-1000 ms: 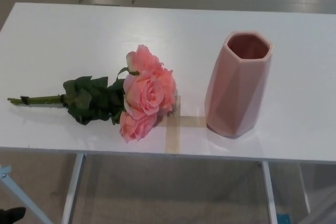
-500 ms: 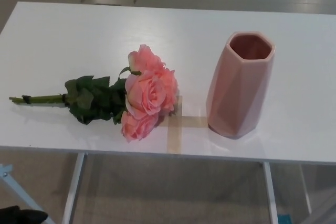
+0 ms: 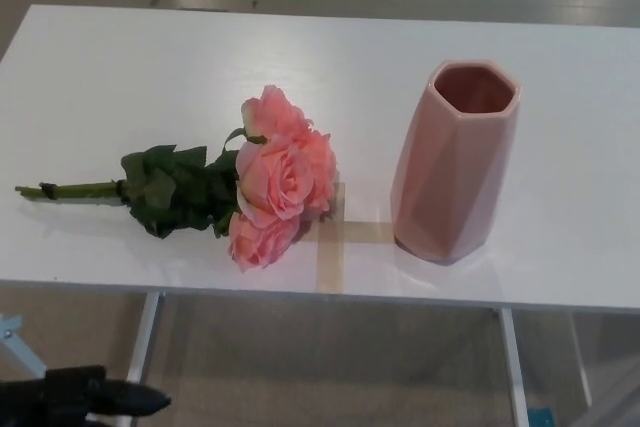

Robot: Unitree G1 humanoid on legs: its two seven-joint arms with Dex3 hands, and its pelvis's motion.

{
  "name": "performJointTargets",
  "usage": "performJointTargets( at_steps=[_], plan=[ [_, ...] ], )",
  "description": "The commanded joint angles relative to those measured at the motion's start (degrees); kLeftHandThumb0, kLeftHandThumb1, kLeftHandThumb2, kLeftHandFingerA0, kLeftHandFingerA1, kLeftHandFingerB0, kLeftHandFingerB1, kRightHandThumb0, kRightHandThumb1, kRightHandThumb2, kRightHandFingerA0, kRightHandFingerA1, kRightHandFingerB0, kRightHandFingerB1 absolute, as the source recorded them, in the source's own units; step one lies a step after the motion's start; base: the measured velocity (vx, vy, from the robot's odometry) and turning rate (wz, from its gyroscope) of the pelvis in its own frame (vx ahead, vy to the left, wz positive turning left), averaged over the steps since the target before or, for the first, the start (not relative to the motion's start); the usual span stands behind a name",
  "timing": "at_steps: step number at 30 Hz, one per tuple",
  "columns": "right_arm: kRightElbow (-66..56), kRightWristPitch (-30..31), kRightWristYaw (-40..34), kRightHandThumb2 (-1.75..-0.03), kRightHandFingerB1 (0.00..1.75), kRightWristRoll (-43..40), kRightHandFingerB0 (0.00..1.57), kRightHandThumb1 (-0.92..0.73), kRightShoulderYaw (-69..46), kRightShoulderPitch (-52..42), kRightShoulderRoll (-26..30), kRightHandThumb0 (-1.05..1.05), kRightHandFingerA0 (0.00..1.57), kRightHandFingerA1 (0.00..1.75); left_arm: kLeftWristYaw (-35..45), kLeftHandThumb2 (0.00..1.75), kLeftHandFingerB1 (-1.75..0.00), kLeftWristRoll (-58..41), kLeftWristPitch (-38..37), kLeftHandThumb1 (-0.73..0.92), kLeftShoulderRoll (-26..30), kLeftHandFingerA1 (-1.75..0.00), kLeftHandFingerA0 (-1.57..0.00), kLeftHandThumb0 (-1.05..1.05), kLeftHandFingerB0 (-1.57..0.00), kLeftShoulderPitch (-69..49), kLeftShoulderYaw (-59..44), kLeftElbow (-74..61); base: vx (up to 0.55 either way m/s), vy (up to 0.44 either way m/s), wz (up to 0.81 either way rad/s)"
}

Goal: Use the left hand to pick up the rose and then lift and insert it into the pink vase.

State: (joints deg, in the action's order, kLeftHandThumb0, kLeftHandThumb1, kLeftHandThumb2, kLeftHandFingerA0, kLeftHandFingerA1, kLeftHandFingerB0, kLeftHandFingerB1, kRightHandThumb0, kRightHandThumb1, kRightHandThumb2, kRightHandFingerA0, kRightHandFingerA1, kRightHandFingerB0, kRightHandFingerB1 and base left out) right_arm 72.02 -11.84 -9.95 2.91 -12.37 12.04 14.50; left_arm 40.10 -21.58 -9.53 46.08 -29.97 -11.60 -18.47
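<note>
A bunch of pink roses (image 3: 278,180) lies on its side on the white table (image 3: 330,57). Its dark green leaves (image 3: 175,190) and thin stem (image 3: 70,190) point left. The pink faceted vase (image 3: 455,162) stands upright to the right of the blooms, its mouth open and nothing inside. My black left hand (image 3: 80,397) shows at the bottom left corner, below the table's front edge and well short of the stem. My right hand is out of the picture.
A cross of tan tape (image 3: 335,232) is stuck on the table between the blooms and the vase. White table legs (image 3: 140,357) and grey floor show below the front edge.
My left hand has risen into the bottom left corner and reached rightward. The roses and the vase lie as before; the view shifted slightly.
</note>
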Motion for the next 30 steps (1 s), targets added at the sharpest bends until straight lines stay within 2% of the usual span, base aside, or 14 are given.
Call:
performJointTargets(
  at_steps=[1, 3, 4, 8, 13, 14, 16, 17, 18, 22, 23, 24, 29, 30],
  plan=[
    [0.74, 0.01, -0.48, -0.57, 0.41, -0.06, 0.57, -0.59, 0.37, -0.03, 0.66, -0.25, 0.71, 0.44, 11.76, 0.53, -0.37, -37.33, 5.29, 0.44, 4.18, -0.48, -0.37, -0.45, -0.33, -4.46, -10.52, -25.96, 0.0, 0.0, 0.0],
    [0.74, 0.01, -0.48, -0.57, 0.41, -0.07, 0.57, -0.59, 0.38, -0.03, 0.66, -0.25, 0.71, 0.44, 11.8, 0.53, -0.37, -37.53, 5.6, 0.44, 4.09, -0.48, -0.37, -0.45, -0.33, -4.54, -10.8, -26.14, 0.0, 0.0, 0.0],
    [0.94, 0.19, -0.83, -0.57, 0.41, 0.15, 0.57, -0.59, 0.54, 0.12, 0.69, -0.25, 0.71, 0.44, -0.98, 0.52, -0.35, -31.47, 1.91, 0.4, 0.05, -0.46, -0.34, -0.46, -0.29, 0.38, -11.29, -28.8, 0.0, 0.0, 0.0],
    [0.9, 0.26, -0.68, -0.58, 0.41, 0.0, 0.57, -0.59, 0.55, 0.16, 0.65, -0.26, 0.72, 0.45, -13.12, 0.59, -0.39, -8.27, -0.23, 0.32, -6.6, -0.46, -0.4, -0.39, -0.36, 10.34, -11.96, -28.75, 0.0, 0.0, 0.0],
    [1.06, 0.59, -0.15, -0.58, 0.41, -0.13, 0.57, -0.59, 0.69, 0.36, 0.82, -0.25, 0.72, 0.45, -15.72, 0.51, -0.33, 4.49, 3.93, 0.35, -7.68, -0.38, -0.36, -0.34, -0.36, 19.1, -11.22, -27.16, 0.0, 0.0, 0.0],
    [0.97, 0.76, 0.2, -0.58, 0.41, -0.51, 0.57, -0.59, 0.41, 0.68, 0.84, -0.25, 0.72, 0.45, -16.48, 0.77, -0.49, 9.01, 4.65, 0.18, -7.12, -0.52, -0.07, -0.21, -0.06, 23.78, -9.07, -23.57, 0.0, 0.0, 0.0],
    [1.01, 0.97, 0.53, -0.58, 0.41, -0.7, 0.57, -0.59, 0.29, 0.97, 0.86, -0.25, 0.72, 0.45, -17.14, 0.77, -0.46, 14.99, 4.87, 0.19, -6.5, -0.5, -0.01, -0.23, 0.0, 28.91, -6.3, -18.5, 0.0, 0.0, 0.0],
    [1.02, 0.98, 0.54, -0.58, 0.41, -0.69, 0.57, -0.59, 0.29, 1.0, 0.86, -0.25, 0.72, 0.45, -17.12, 0.77, -0.46, 15.36, 4.9, 0.19, -6.6, -0.5, -0.01, -0.23, 0.0, 29.25, -6.14, -18.21, 0.0, 0.0, 0.0],
    [1.03, 1.06, 0.57, -0.58, 0.41, -0.62, 0.57, -0.59, 0.35, 1.01, 0.9, -0.25, 0.72, 0.45, -17.49, 0.52, -0.26, 17.56, 4.85, 0.38, -6.44, -0.25, -0.03, -0.4, -0.13, 30.79, -5.09, -16.44, 0.0, 0.0, 0.0],
    [1.08, 1.16, 0.34, -0.58, 0.41, -0.19, 0.57, -0.6, 0.76, 1.04, 0.91, -0.24, 0.72, 0.45, -19.51, 0.54, -0.25, 26.77, 5.16, 0.4, -5.29, -0.21, 0.0, -0.47, -0.07, 37.87, 0.24, -6.65, 0.0, 0.0, 0.0],
    [1.09, 1.16, 0.45, -0.58, 0.41, -0.43, 0.57, -0.6, 0.57, 1.18, 0.76, -0.24, 0.72, 0.44, -19.88, 0.69, -0.24, 28.71, 5.97, 0.33, -4.81, -0.17, -0.01, -0.47, -0.04, 39.86, 1.72, -4.38, 0.0, 0.0, 0.0],
    [1.04, 1.13, 0.58, -0.58, 0.41, -0.49, 0.57, -0.6, 0.53, 1.14, 0.77, -0.24, 0.71, 0.44, -20.02, 0.53, -0.25, 30.09, 6.93, 0.41, -4.5, -0.19, 0.0, -0.5, -0.04, 41.34, 3.05, -2.66, 0.0, 0.0, 0.0],
    [0.94, 1.13, 0.6, -0.58, 0.4, -0.43, 0.56, -0.6, 0.6, 1.06, 0.77, -0.24, 0.7, 0.44, -20.74, 0.64, -0.26, 35.65, 10.43, 0.34, -4.05, -0.14, 0.0, -0.52, -0.06, 47.28, 8.64, 4.43, 0.0, 0.0, 0.0],
    [0.97, 1.11, 0.53, -0.58, 0.4, -0.42, 0.56, -0.6, 0.6, 1.08, 0.75, -0.24, 0.7, 0.44, -20.8, 0.55, -0.25, 36.93, 11.28, 0.41, -4.07, -0.18, 0.0, -0.53, -0.05, 48.79, 10.06, 6.34, 0.0, 0.0, 0.0]
  ],
)
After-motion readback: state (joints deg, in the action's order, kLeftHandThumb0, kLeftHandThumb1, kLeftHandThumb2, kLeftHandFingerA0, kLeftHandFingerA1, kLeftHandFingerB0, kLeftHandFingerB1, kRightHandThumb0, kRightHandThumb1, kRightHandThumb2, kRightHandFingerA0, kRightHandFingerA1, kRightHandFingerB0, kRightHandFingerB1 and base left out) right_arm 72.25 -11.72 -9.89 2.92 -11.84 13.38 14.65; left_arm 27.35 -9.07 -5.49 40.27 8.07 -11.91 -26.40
